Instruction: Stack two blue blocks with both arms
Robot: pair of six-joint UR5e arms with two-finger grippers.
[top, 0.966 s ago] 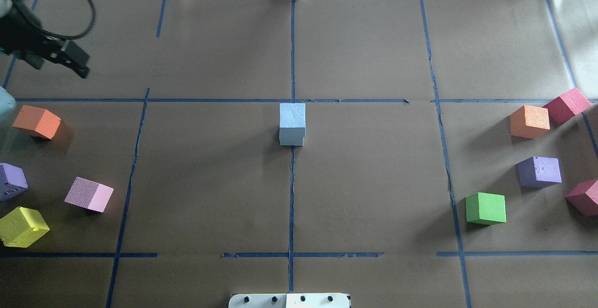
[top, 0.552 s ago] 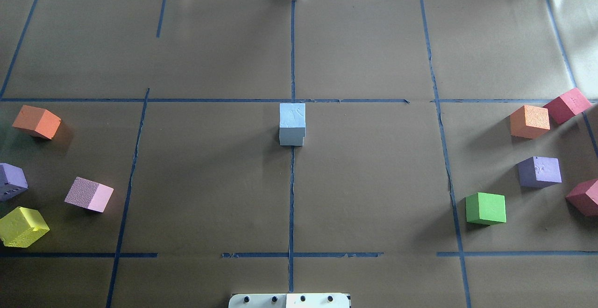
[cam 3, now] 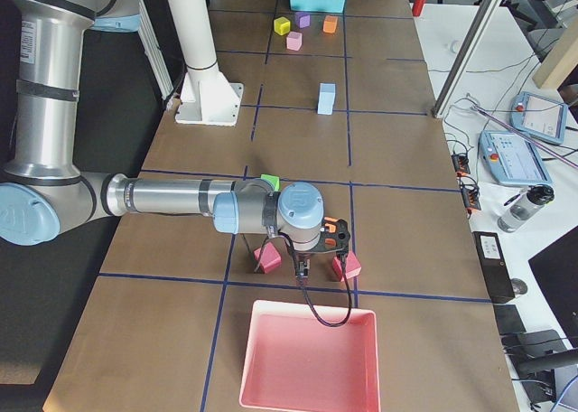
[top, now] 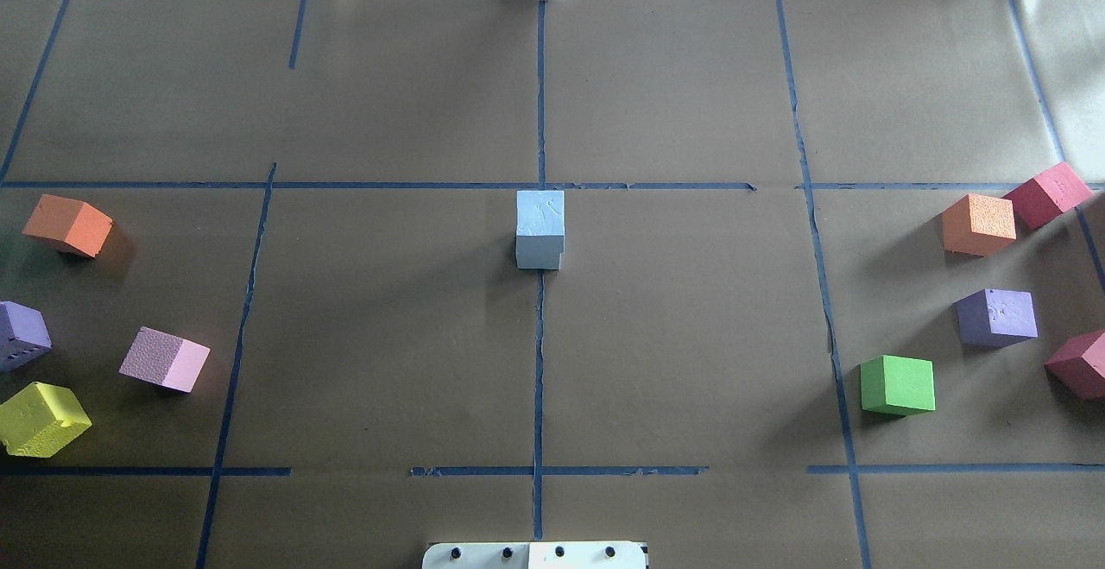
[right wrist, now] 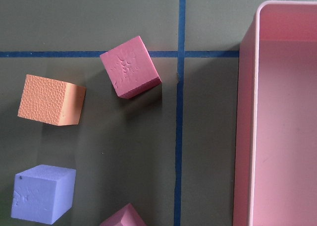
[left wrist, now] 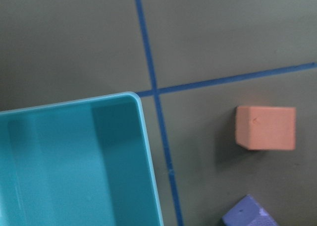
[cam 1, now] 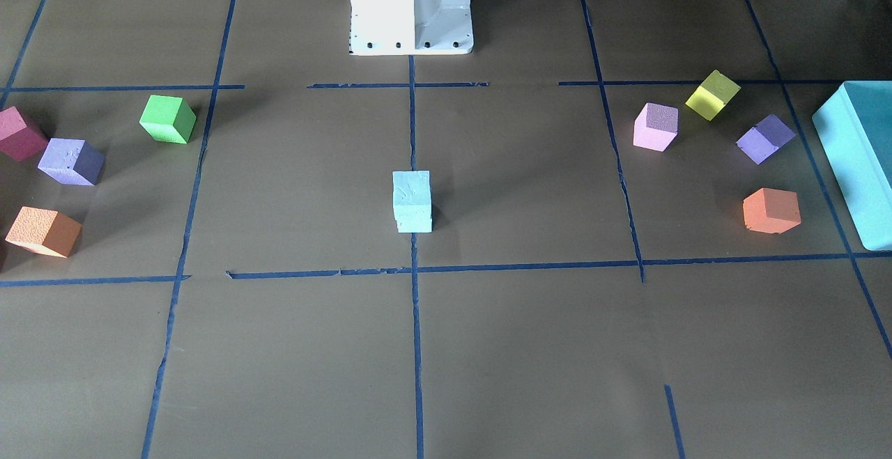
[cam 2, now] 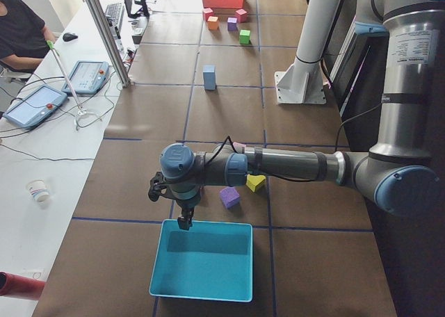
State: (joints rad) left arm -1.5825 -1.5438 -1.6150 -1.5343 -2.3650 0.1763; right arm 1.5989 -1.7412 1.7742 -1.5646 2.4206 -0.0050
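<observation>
The two pale blue blocks stand stacked, one on the other, at the table's centre on the blue tape line; the top block (top: pixel 540 213) (cam 1: pixel 411 191) sits slightly offset on the lower block (top: pixel 539 253) (cam 1: pixel 414 223). The stack also shows in both side views (cam 2: pixel 209 77) (cam 3: pixel 326 98). Neither gripper is near it. My left gripper (cam 2: pixel 184 222) hangs over the teal box's edge at the table's left end. My right gripper (cam 3: pixel 309 266) hangs near the pink tray at the right end. Both show only in side views, so I cannot tell whether they are open or shut.
A teal box (cam 2: pixel 201 265) (left wrist: pixel 69 161) lies at the left end, a pink tray (cam 3: pixel 307 358) (right wrist: pixel 282 112) at the right end. Orange (top: pixel 67 224), purple, pink and yellow cubes lie left; orange (top: pixel 978 224), red, purple and green (top: pixel 898 385) cubes lie right. The white pedestal (cam 1: pixel 411 6) stands at the robot's side.
My left gripper was at the overhead view's upper left a second ago and has moved out past the left edge. The blue stack has not moved.
</observation>
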